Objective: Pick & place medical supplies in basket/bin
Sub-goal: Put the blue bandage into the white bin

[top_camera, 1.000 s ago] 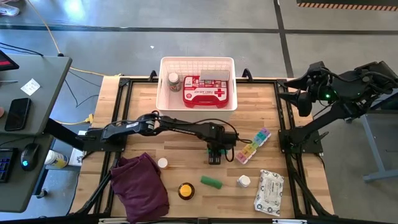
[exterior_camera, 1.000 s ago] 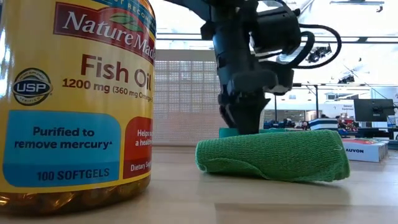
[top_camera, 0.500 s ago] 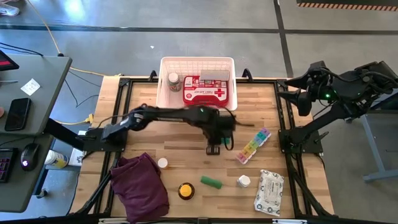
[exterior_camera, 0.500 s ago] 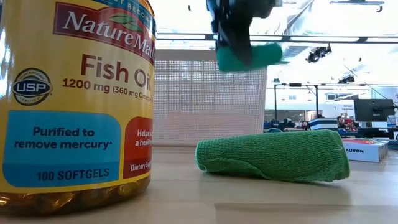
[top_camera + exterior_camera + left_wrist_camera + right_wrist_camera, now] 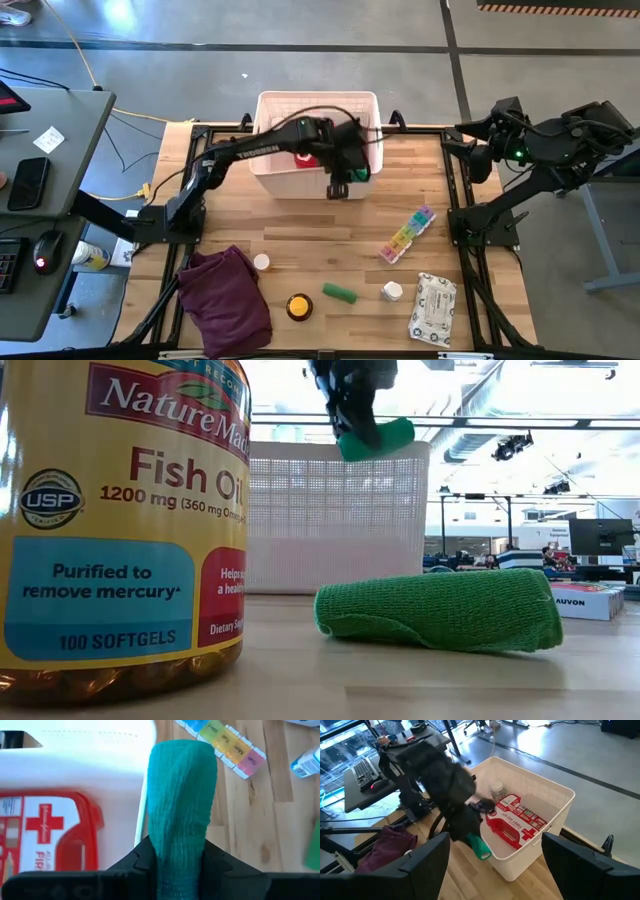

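My left gripper (image 5: 341, 181) hangs over the near right corner of the white basket (image 5: 262, 120), shut on a green roll (image 5: 359, 173) that also shows in the low view (image 5: 375, 438). The red first-aid case (image 5: 50, 830) and a small bottle (image 5: 496, 787) lie inside the basket. On the table lie a second green roll (image 5: 339, 292), the rainbow pill organiser (image 5: 407, 234), a white bottle (image 5: 391, 291), another small bottle (image 5: 261, 262), the fish-oil bottle (image 5: 298, 306) and the wipes pack (image 5: 433, 308). My right gripper (image 5: 478, 160) waits open above the table's far right corner. My left gripper (image 5: 180, 851) pinches the green roll between its two fingers (image 5: 142, 855). It grips the roll's rear end (image 5: 180, 862). The roll lies across the fingers and sticks out well to one side of them. It is lifted clear and tilted, above the basket's near right rim.
A dark purple cloth (image 5: 225, 295) is bunched at the table's near left. The left arm (image 5: 250, 150) stretches across the basket's near wall. Bare wood lies between the basket and the row of items near the front edge. A desk with a phone and a mouse stands to the left of the table.
My left gripper has lifted the green roll off the table beside the pill organiser and carried it up and toward the far edge, to the basket's near right corner. The second green roll and the other items have stayed where they were.
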Controlling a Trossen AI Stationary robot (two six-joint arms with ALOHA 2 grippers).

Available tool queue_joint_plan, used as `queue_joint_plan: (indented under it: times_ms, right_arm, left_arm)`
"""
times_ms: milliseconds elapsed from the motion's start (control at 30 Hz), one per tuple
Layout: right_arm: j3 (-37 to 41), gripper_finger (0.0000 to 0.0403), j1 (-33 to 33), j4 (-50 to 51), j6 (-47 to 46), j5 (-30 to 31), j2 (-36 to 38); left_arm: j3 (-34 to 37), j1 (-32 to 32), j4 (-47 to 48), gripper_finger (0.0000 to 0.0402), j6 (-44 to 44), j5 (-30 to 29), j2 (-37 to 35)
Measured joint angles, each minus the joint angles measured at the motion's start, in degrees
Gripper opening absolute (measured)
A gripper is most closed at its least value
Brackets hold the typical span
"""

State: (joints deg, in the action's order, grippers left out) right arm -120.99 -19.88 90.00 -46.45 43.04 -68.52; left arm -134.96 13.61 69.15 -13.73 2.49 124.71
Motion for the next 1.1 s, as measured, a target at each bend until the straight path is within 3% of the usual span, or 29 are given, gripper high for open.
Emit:
queue_joint_plan:
  times_ms: [133, 367, 667, 1100]
  right_arm:
    - [0.0, 0.0304, 0.0, 0.0, -2.1, 1.3, -0.4]
    - [0.0, 0.0304, 0.0, 0.0, -5.7, 3.9, -0.5]
    - [0.0, 0.0304, 0.0, -0.1, -7.6, 5.2, -0.8]
    - [0.0, 0.0304, 0.0, 0.0, -8.8, 5.1, -1.7]
  left_arm:
    - [-0.2, 2.6, -4.4, 0.0121, -2.3, 3.3, -0.3]
    - [0.0, 2.5, -3.4, 0.0123, -2.0, 15.1, -1.8]
    - [0.0, -0.5, 6.1, 0.0123, -7.9, 15.4, 0.2]
    - [0.0, 1.1, 1.2, 0.0128, -7.5, 17.7, -5.0]
